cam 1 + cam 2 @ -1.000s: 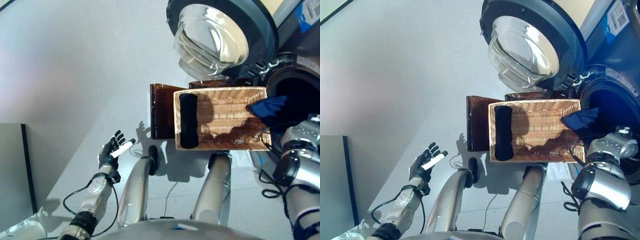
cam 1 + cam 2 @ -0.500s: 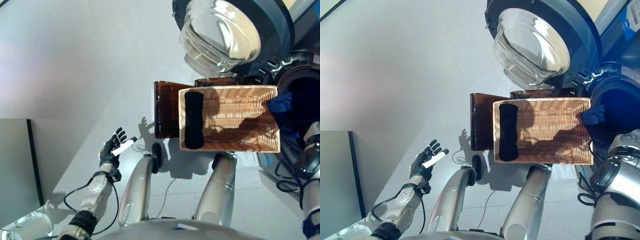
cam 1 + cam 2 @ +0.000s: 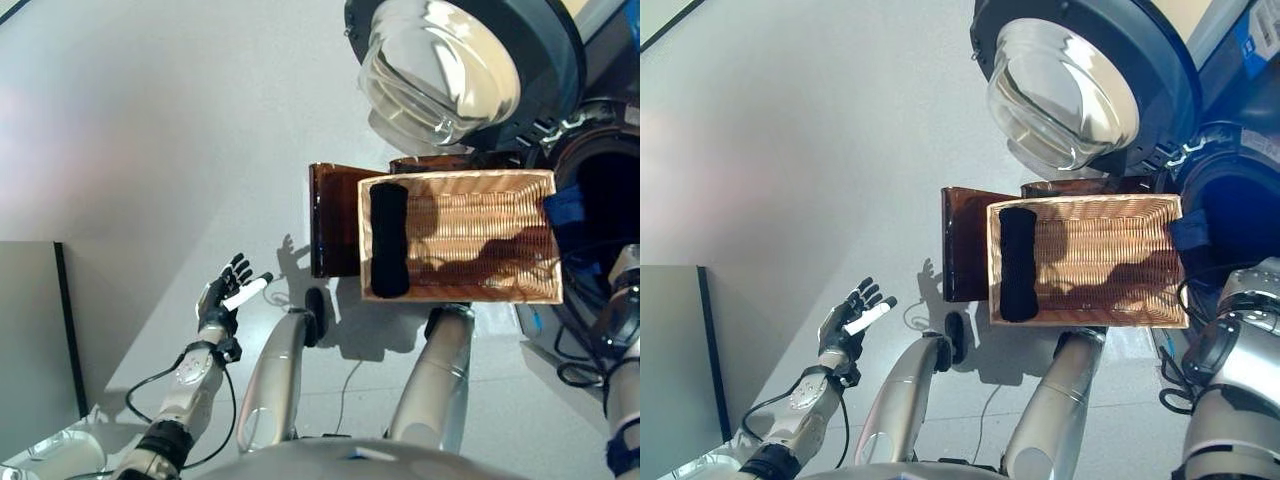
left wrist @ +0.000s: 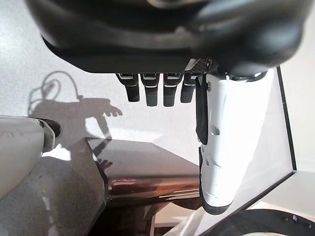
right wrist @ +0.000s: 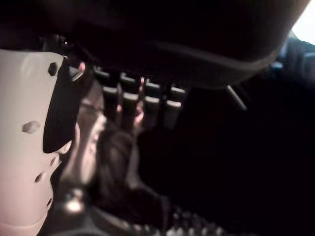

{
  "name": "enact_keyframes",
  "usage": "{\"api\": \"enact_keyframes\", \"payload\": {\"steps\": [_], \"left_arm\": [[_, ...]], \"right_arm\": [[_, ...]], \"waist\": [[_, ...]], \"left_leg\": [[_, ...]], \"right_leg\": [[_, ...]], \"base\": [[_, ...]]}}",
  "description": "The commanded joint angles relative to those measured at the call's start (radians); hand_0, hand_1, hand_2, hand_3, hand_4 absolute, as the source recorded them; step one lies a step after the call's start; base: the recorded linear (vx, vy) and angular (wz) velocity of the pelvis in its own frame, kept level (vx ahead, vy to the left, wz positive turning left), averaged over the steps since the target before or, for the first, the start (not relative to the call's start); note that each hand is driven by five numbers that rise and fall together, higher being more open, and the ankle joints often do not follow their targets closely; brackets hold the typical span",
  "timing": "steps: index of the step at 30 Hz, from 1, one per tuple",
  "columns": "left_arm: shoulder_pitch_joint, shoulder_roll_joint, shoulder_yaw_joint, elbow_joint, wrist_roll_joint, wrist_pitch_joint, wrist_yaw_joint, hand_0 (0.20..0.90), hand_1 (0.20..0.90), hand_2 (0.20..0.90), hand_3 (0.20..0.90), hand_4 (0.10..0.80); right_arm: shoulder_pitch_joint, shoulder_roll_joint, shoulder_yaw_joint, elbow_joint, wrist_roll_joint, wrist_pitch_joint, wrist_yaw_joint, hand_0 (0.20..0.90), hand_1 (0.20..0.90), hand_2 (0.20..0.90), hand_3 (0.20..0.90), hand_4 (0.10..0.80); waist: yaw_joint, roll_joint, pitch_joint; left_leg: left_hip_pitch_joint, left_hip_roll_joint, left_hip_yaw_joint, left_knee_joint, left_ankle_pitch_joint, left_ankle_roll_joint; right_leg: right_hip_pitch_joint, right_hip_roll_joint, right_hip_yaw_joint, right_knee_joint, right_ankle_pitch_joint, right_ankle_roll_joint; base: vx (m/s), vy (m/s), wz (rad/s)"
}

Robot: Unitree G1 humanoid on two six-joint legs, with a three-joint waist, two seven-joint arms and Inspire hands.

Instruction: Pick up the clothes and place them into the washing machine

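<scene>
A wicker basket (image 3: 470, 240) is sitting on a brown stand (image 3: 332, 220) on the floor (image 3: 150, 130), right in front of the washer (image 3: 1230, 200). The washer's door (image 3: 450, 60) is standing swung open above the basket, its glass bowl facing out. A rolled black cloth (image 3: 389, 240) is lying along the basket's left end wall, inside the basket. A blue cloth (image 3: 563, 208) is hanging at the basket's right end, at the rim of the washer's dark drum opening (image 3: 1240, 215).

The right arm is reaching toward that opening from the lower right. The right hand (image 5: 142, 105) is showing only in its wrist view, inside the dark drum, with its fingers straight and its white-covered thumb apart from them; nothing is seen in it, and whether it is touching the blue cloth cannot be told.

The left hand (image 3: 225, 300) is hovering over the floor well left of the basket, fingers spread wide and holding nothing
</scene>
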Motion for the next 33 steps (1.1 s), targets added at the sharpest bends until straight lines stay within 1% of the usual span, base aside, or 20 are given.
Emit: {"api": "enact_keyframes", "payload": {"steps": [1, 3, 4, 5, 7, 9, 10, 11, 12, 19, 22, 23, 25, 26, 28, 29, 30, 31, 32, 33], "left_arm": [[0.06, 0.085, 0.057, -0.011, -0.019, -0.067, 0.0, 0.9, 0.9, 0.9, 0.9, 0.8], [0.06, 0.086, 0.059, -0.009, -0.017, -0.067, -0.001, 0.9, 0.9, 0.9, 0.9, 0.8], [0.056, 0.088, 0.059, -0.001, -0.013, -0.074, -0.005, 0.9, 0.9, 0.9, 0.9, 0.8], [0.055, 0.092, 0.06, -0.004, -0.011, -0.078, -0.007, 0.9, 0.9, 0.9, 0.9, 0.8], [0.055, 0.092, 0.063, -0.005, -0.007, -0.082, -0.008, 0.9, 0.9, 0.9, 0.9, 0.8], [0.059, 0.095, 0.069, -0.013, 0.004, -0.087, -0.011, 0.9, 0.9, 0.9, 0.9, 0.8], [0.061, 0.094, 0.072, -0.016, 0.007, -0.092, -0.015, 0.9, 0.9, 0.9, 0.9, 0.8], [0.062, 0.095, 0.072, -0.016, 0.007, -0.092, -0.015, 0.9, 0.9, 0.9, 0.9, 0.8], [0.062, 0.096, 0.076, -0.015, 0.008, -0.095, -0.015, 0.9, 0.9, 0.9, 0.9, 0.8], [0.065, 0.099, 0.108, -0.02, 0.024, -0.106, -0.014, 0.9, 0.9, 0.9, 0.9, 0.8], [0.067, 0.099, 0.117, -0.022, 0.028, -0.111, -0.012, 0.9, 0.9, 0.9, 0.9, 0.8], [0.068, 0.1, 0.119, -0.025, 0.032, -0.111, -0.011, 0.9, 0.9, 0.9, 0.9, 0.8], [0.069, 0.103, 0.121, -0.031, 0.038, -0.111, -0.014, 0.9, 0.9, 0.9, 0.9, 0.8], [0.071, 0.106, 0.121, -0.039, 0.039, -0.11, -0.017, 0.9, 0.9, 0.9, 0.9, 0.8], [0.076, 0.117, 0.111, -0.062, 0.043, -0.109, -0.022, 0.9, 0.9, 0.9, 0.9, 0.8], [0.076, 0.116, 0.112, -0.062, 0.043, -0.109, -0.022, 0.9, 0.9, 0.9, 0.9, 0.8], [0.081, 0.124, 0.112, -0.069, 0.048, -0.108, -0.025, 0.9, 0.9, 0.9, 0.9, 0.8], [0.081, 0.124, 0.112, -0.07, 0.048, -0.108, -0.025, 0.9, 0.9, 0.9, 0.9, 0.8], [0.082, 0.128, 0.112, -0.075, 0.051, -0.108, -0.026, 0.9, 0.9, 0.9, 0.9, 0.8], [0.082, 0.127, 0.112, -0.075, 0.051, -0.108, -0.026, 0.9, 0.9, 0.9, 0.9, 0.8]], "right_arm": [[0.036, -0.021, 0.092, -0.051, -0.118, -0.036, 0.051, 0.9, 0.9, 0.9, 0.9, 0.8], [0.04, -0.011, 0.108, -0.047, -0.151, -0.017, 0.045, 0.9, 0.9, 0.9, 0.9, 0.8], [0.071, 0.01, 0.18, -0.031, -0.303, 0.045, 0.041, 0.9, 0.9, 0.9, 0.9, 0.8], [0.088, 0.028, 0.229, -0.039, -0.378, 0.075, 0.045, 0.9, 0.9, 0.9, 0.9, 0.8], [0.099, 0.041, 0.238, -0.056, -0.408, 0.079, 0.034, 0.9, 0.9, 0.9, 0.9, 0.8], [0.136, 0.067, 0.289, -0.07, -0.531, 0.1, 0.023, 0.9, 0.9, 0.9, 0.9, 0.8], [0.166, 0.098, 0.319, -0.093, -0.593, 0.107, 0.026, 0.9, 0.9, 0.9, 0.9, 0.8], [0.168, 0.1, 0.318, -0.096, -0.595, 0.108, 0.023, 0.9, 0.9, 0.9, 0.9, 0.8], [0.183, 0.12, 0.331, -0.102, -0.632, 0.112, 0.023, 0.9, 0.9, 0.9, 0.9, 0.8], [0.236, 0.174, 0.385, -0.154, -0.787, 0.135, 0.013, 0.9, 0.9, 0.9, 0.9, 0.8], [0.239, 0.17, 0.439, -0.168, -0.927, 0.169, -0.025, 0.9, 0.9, 0.9, 0.9, 0.8], [0.236, 0.163, 0.461, -0.158, -1.001, 0.192, -0.057, 0.9, 0.9, 0.9, 0.9, 0.8], [0.224, 0.15, 0.502, -0.122, -1.118, 0.24, -0.086, 0.9, 0.9, 0.9, 0.9, 0.8], [0.206, 0.144, 0.541, -0.097, -1.189, 0.275, -0.095, 0.9, 0.9, 0.9, 0.9, 0.8], [0.161, 0.127, 0.584, -0.04, -1.274, 0.32, -0.112, 0.9, 0.9, 0.9, 0.9, 0.8], [0.16, 0.127, 0.585, -0.039, -1.274, 0.32, -0.112, 0.9, 0.9, 0.9, 0.9, 0.8], [0.133, 0.115, 0.606, -0.007, -1.313, 0.343, -0.118, 0.9, 0.9, 0.9, 0.9, 0.8], [0.132, 0.115, 0.607, -0.006, -1.313, 0.343, -0.118, 0.9, 0.9, 0.9, 0.9, 0.8], [0.113, 0.103, 0.634, 0.018, -1.363, 0.37, -0.131, 0.9, 0.9, 0.9, 0.9, 0.8], [0.112, 0.103, 0.635, 0.019, -1.363, 0.37, -0.131, 0.9, 0.9, 0.9, 0.9, 0.8]], "waist": [[-0.011, -0.043, -0.078], [-0.012, -0.045, -0.075], [-0.008, -0.05, -0.07], [-0.008, -0.052, -0.065], [-0.011, -0.054, -0.062], [-0.011, -0.059, -0.055], [-0.012, -0.062, -0.05], [-0.012, -0.062, -0.051], [-0.013, -0.063, -0.047], [-0.014, -0.07, -0.045], [-0.014, -0.073, -0.043], [-0.013, -0.072, -0.042], [-0.009, -0.07, -0.042], [-0.006, -0.068, -0.041], [0.003, -0.063, -0.043], [0.002, -0.063, -0.043], [0.006, -0.062, -0.042], [0.006, -0.062, -0.042], [0.009, -0.062, -0.043], [0.008, -0.062, -0.042]], "left_leg": [[0.06, 0.08, -0.053, -0.084, 0.063, -0.097], [0.058, 0.08, -0.053, -0.08, 0.064, -0.097], [0.057, 0.079, -0.054, -0.078, 0.068, -0.096], [0.057, 0.08, -0.054, -0.077, 0.07, -0.094], [0.057, 0.081, -0.054, -0.077, 0.07, -0.094], [0.055, 0.081, -0.055, -0.075, 0.074, -0.093], [0.053, 0.082, -0.055, -0.074, 0.076, -0.092], [0.053, 0.081, -0.055, -0.074, 0.076, -0.092], [0.049, 0.081, -0.055, -0.071, 0.076, -0.092], [0.044, 0.085, -0.057, -0.067, 0.08, -0.092], [0.042, 0.086, -0.058, -0.065, 0.081, -0.092], [0.039, 0.086, -0.059, -0.062, 0.082, -0.092], [0.035, 0.086, -0.061, -0.06, 0.084, -0.093], [0.032, 0.086, -0.061, -0.059, 0.085, -0.092], [0.028, 0.085, -0.059, -0.059, 0.089, -0.092], [0.028, 0.085, -0.06, -0.059, 0.089, -0.092], [0.028, 0.086, -0.059, -0.061, 0.092, -0.092], [0.028, 0.086, -0.059, -0.061, 0.092, -0.092], [0.028, 0.087, -0.056, -0.061, 0.093, -0.091], [0.028, 0.087, -0.056, -0.061, 0.092, -0.091]], "right_leg": [[0.042, -0.004, 0.048, 0.015, 0.034, -0.023], [0.044, -0.005, 0.048, 0.015, 0.034, -0.023], [0.05, -0.004, 0.045, 0.012, 0.04, -0.024], [0.052, -0.003, 0.044, 0.009, 0.043, -0.026], [0.053, -0.002, 0.043, 0.008, 0.044, -0.027], [0.054, 0.0, 0.043, 0.002, 0.051, -0.027], [0.054, 0.0, 0.044, -0.001, 0.055, -0.028], [0.054, 0.0, 0.044, -0.001, 0.055, -0.028], [0.055, 0.0, 0.043, -0.003, 0.058, -0.028], [0.056, 0.005, 0.04, -0.012, 0.065, -0.029], [0.055, 0.004, 0.042, -0.013, 0.069, -0.029], [0.054, 0.004, 0.042, -0.012, 0.071, -0.029], [0.052, 0.002, 0.042, -0.012, 0.072, -0.029], [0.052, 0.001, 0.041, -0.012, 0.074, -0.028], [0.052, -0.002, 0.038, -0.015, 0.078, -0.027], [0.052, -0.002, 0.037, -0.015, 0.078, -0.027], [0.052, 0.0, 0.037, -0.016, 0.079, -0.027], [0.052, 0.0, 0.037, -0.016, 0.079, -0.027], [0.05, 0.001, 0.037, -0.015, 0.079, -0.027], [0.05, 0.001, 0.038, -0.015, 0.079, -0.027]], "base": [[-0.013, 0.002, -0.05], [-0.016, -0.006, -0.01], [-0.048, -0.021, -0.02], [-0.039, -0.017, -0.02], [-0.024, -0.013, -0.06], [-0.042, -0.016, -0.06], [-0.036, -0.014, -0.04], [-0.043, -0.006, -0.02], [0.0, 0.0, 0.0], [-0.006, -0.001, 0.0], [-0.025, 0.001, -0.01], [-0.037, -0.001, 0.0], [-0.034, 0.001, 0.0], [-0.035, -0.002, 0.01], [-0.019, 0.001, 0.0], [0.0, 0.0, 0.0], [0.0, 0.0, 0.0], [0.0, 0.0, 0.0], [0.0, 0.0, 0.0], [0.0, 0.0, 0.0]]}}
